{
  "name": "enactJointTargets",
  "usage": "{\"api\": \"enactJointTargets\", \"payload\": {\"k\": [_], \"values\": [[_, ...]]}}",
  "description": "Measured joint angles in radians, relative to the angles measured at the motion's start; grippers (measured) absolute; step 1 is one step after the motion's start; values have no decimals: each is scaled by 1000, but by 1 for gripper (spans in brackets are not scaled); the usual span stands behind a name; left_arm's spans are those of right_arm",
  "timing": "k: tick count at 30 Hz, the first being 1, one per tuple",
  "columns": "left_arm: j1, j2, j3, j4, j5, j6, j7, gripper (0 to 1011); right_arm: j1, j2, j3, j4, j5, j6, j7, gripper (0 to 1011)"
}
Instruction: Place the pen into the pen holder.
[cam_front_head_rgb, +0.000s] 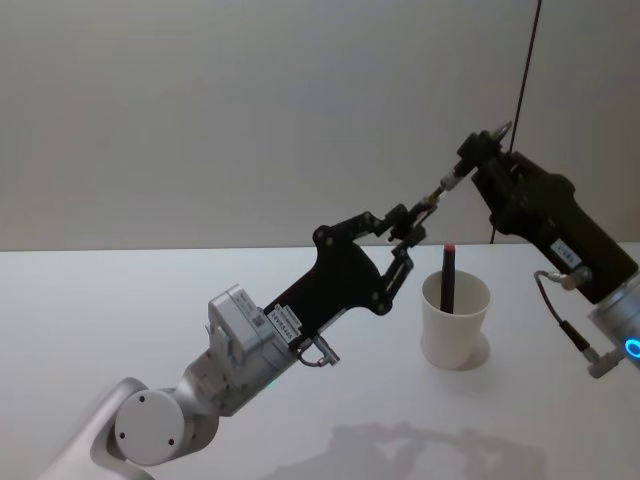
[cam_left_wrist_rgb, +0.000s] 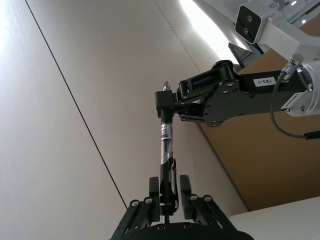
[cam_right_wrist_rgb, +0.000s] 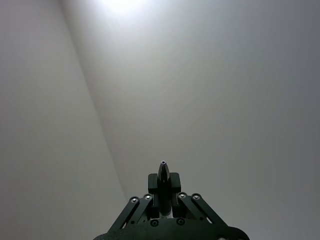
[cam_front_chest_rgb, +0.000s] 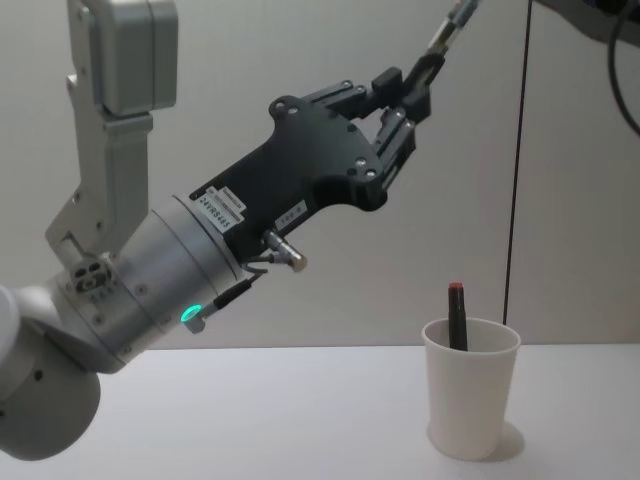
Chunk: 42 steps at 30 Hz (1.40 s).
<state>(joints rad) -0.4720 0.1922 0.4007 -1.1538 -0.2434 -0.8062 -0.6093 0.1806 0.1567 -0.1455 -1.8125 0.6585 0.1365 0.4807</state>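
Mid-handover, judged from the views: pen (cam_left_wrist_rgb: 166, 150) held in air up and left of pen holder (cam_front_head_rgb: 455, 320), both grippers on it. Left gripper (cam_front_head_rgb: 412, 232) clamped on clip end, right gripper (cam_front_head_rgb: 470, 158) clamped on other end, higher and above the holder. Holder upright on table (cam_front_head_rgb: 120, 300), already w/ one dark red-tipped pen (cam_front_head_rgb: 448, 280) inside. Next, probably: release one end, tilt pen upright over rim, lower in beside 2nd pen w/o tipping the holder.

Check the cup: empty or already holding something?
Not empty. The pen holder stands upright with a dark red-tipped pen leaning inside, its top above the rim.
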Motion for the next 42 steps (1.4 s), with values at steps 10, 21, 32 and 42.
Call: {"api": "enactJointTargets", "payload": {"k": [10,21,32,42], "values": [[0,0,0,0,0,0,0,560,1,8,-3,-4,12,-4,-6,112],[0,0,0,0,0,0,0,886,2,18,-7,-10,20,-11,-16,112],[0,0,0,0,0,0,0,1004,-1,26,-10,-10,-19,-47,-63,112],[0,0,0,0,0,0,0,1004,5,27,-12,20,-100,-96,-144,112]]}}
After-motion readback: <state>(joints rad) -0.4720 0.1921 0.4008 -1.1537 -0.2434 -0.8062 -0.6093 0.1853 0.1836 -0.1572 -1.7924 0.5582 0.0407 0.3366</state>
